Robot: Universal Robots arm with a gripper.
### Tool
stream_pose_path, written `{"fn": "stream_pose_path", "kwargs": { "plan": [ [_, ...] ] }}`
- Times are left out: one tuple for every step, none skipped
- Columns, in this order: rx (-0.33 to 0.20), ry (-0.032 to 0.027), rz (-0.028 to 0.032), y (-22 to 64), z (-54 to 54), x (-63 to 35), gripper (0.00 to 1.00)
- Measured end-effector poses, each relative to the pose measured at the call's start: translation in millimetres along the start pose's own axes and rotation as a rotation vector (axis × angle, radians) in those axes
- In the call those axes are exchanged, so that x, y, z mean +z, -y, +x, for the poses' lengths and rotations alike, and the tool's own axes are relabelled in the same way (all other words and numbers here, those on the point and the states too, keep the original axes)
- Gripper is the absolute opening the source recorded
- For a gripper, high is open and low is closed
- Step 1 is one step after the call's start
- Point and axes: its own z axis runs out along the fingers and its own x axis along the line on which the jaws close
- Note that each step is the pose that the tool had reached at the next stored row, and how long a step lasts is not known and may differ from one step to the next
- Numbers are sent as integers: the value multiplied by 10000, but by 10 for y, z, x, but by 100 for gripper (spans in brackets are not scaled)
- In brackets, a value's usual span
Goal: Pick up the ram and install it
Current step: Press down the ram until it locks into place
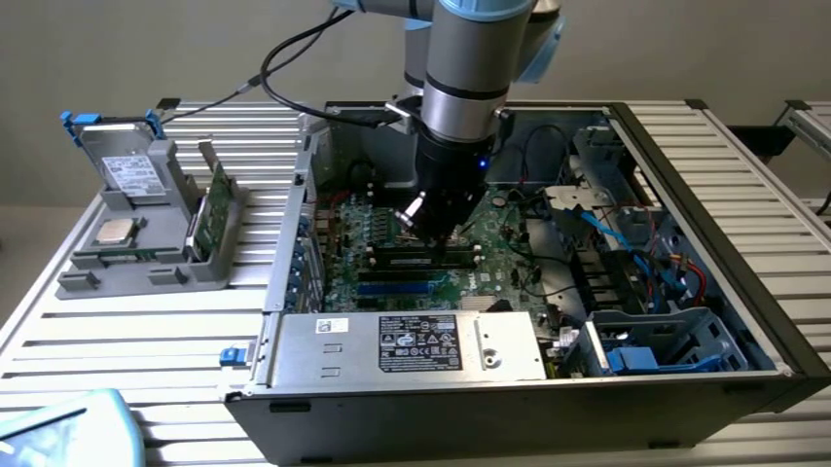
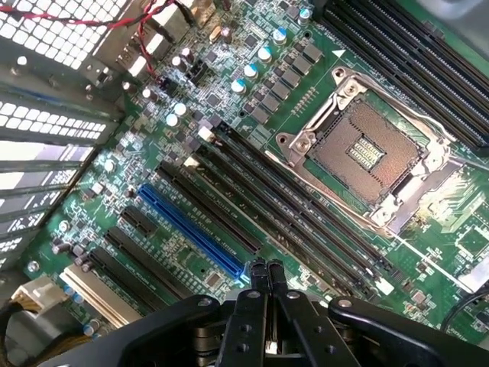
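RAM: long, narrow dark stick with a row of black chips. Stands on edge in a black motherboard slot inside the open PC case, lengthwise along the slot. Looks level; full seating not discernible.

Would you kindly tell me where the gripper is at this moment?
In the exterior view, the gripper sits inside the open computer case, just above the motherboard and its black slots, near the case's middle.
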Motion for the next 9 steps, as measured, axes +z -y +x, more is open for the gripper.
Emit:
{"fn": "stream_pose_path", "kwargs": {
  "plan": [
    [129, 5, -20, 0, 0, 0, 11],
    [260, 11, -40, 0, 0, 0, 11],
    [400, 16, -59, 0, 0, 0, 11],
    [538, 21, -78, 0, 0, 0, 11],
    [682, 27, -98, 0, 0, 0, 11],
    [817, 33, -117, 0, 0, 0, 11],
    [969, 40, -139, 0, 0, 0, 11],
    [1107, 47, -161, 0, 0, 1, 11],
    [1245, 54, -183, 0, 0, 1, 11]
  ]
}}
